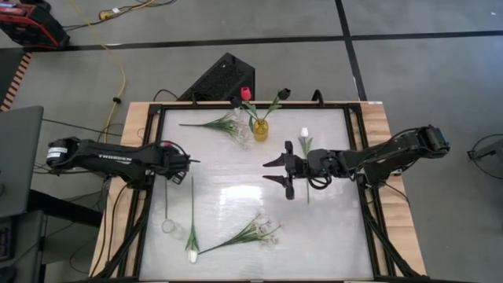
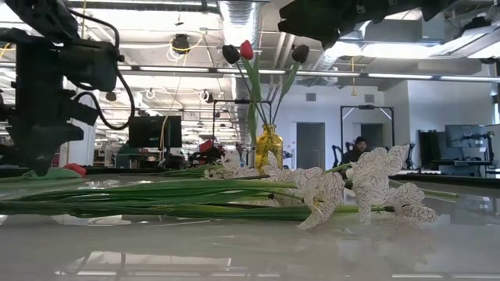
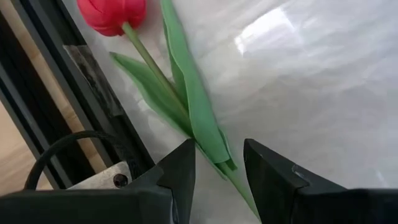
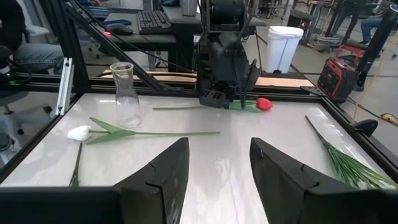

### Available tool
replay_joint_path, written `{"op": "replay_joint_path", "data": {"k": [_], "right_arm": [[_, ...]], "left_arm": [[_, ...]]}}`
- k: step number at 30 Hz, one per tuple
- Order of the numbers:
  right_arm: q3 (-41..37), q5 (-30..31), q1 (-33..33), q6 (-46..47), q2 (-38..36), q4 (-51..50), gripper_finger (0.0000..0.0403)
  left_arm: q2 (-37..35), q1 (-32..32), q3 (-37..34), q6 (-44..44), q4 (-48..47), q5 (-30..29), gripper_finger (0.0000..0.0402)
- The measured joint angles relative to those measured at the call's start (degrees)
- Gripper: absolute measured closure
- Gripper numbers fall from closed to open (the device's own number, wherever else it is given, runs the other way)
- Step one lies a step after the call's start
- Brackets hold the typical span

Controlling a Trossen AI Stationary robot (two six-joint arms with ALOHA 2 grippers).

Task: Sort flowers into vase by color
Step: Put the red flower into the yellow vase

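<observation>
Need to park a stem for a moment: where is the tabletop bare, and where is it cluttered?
Barest: the middle, between the left claw and right claw, above the near white spray. The near-right corner also looks bare. Crowded: the far edge around the yellow vase, and the near-left by the clear vase and white tulip.

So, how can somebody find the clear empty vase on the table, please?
Start from the white table and go to its left edge, below the left arm. There the clear glass vase stands, beside a lying white tulip. Unlike the yellow vase at the far edge, it holds no flowers.
</observation>
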Motion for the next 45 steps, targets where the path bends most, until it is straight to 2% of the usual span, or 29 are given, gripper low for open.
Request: {"op": "replay_joint_path", "data": {"k": [9, 20, 25, 31, 34, 41, 45], "right_arm": [[0.0, 0.02, 0.0, 0.53, 0.02, -0.07, 0.0207], [0.0, 0.01, 0.13, 0.61, 0.02, -1.53, 0.0207], [0.0, 0.0, 0.13, 1.31, 0.02, -2.2, 0.0207], [0.0, 0.0, 0.13, 1.51, 0.02, -3.02, 0.0207], [0.0, 0.0, 0.13, 2.1, 0.02, -2.98, 0.0207], [0.0, 0.0, 0.59, 3.5, 0.02, -3.4, 0.0207], [0.0, 0.0, 0.9, 3.63, 0.02, -3.57, 0.0207]], "left_arm": [[0.0, 3.47, 0.0, 1.85, 0.37, 1.9, 0.0276], [0.0, 3.82, 0.02, 2.53, 1.3, 5.08, 0.0276], [-0.51, 4.86, -3.61, 3.13, 7.21, 7.38, 0.0276], [-0.51, 5.3, -2.12, 4.34, 6.83, 6.34, 0.0278], [-0.8, 5.32, -0.76, 6.21, 9.43, 5.74, 0.0298], [0.3, 5.32, -0.39, 10.75, 16.06, 4.91, 0.0392], [0.83, 5.28, -0.39, 14.8, 23.25, 5.5, 0.0399]]}}
